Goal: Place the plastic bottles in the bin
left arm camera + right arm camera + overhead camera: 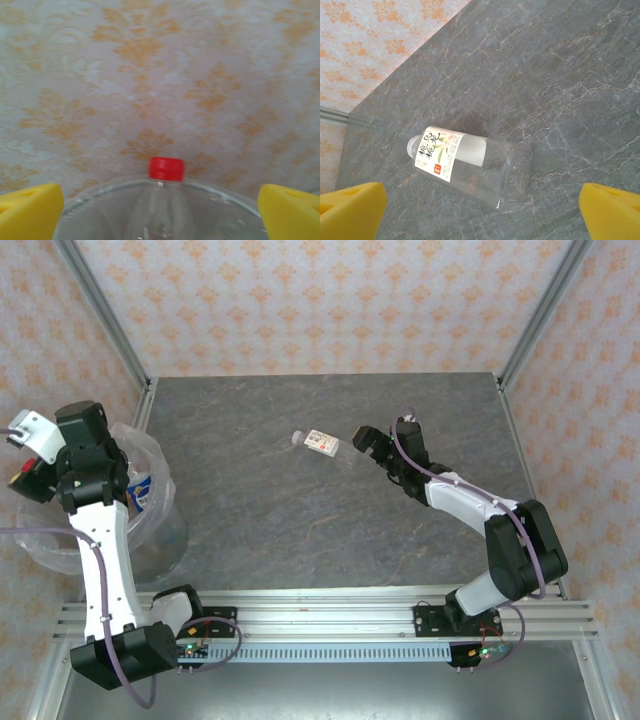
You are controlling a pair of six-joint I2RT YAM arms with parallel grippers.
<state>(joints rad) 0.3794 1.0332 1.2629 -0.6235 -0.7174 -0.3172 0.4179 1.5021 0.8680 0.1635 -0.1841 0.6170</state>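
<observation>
Right now the white-labelled bottle lies on its side on the desk. It is well to the right of the bin and somewhat farther back, with its cap end turned toward the bin.

The right tool hovers over the bottle with its yellow pads spread as wide as they go, gripping nothing.

The bottle looks empty, clear and thin-walled, so it is probably very light. It would likely slide at a nudge and dent under a hard squeeze. The bare plastic looks smooth and slippery, while the paper label should give the pads more bite. The best hold is probably across the labelled middle of the body, away from the narrow neck and the ribbed base. The pads line up closer to the bottle's length than across it, so a wrist turn seems needed before closing.

Above the bin, the left tool is also wide open and holds nothing. A red-capped bottle sits below it, touching neither pad, apparently inside the bin's rim. A blue-labelled bottle shows through the bin's clear liner.
</observation>
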